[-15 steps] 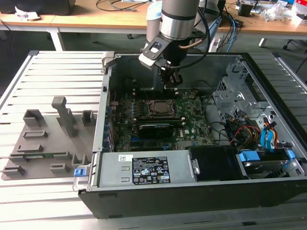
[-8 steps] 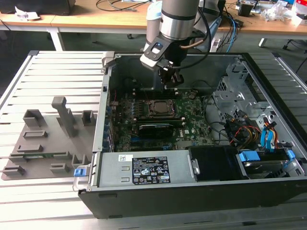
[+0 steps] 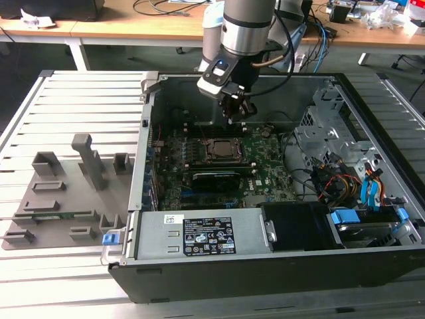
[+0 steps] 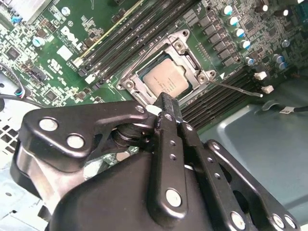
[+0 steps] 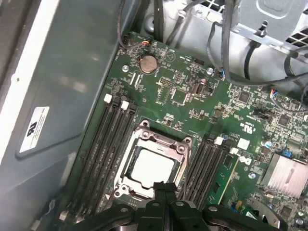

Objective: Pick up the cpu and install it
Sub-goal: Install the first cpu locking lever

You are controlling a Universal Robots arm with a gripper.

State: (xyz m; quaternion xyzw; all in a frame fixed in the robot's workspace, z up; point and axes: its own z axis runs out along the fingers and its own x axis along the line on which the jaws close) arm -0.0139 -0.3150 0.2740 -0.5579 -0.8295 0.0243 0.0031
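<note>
The cpu [image 5: 151, 168] was seated in the socket [image 5: 153, 164], apparently installed; the tool [image 4: 166, 113] was held clenched, empty, above.

silvery square cpu [image 5: 152, 169], flat, seated inside socket frame [image 5: 144, 139]

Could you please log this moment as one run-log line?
gripper: shut, empty, above socket | cpu: seated in socket | case: open
</note>
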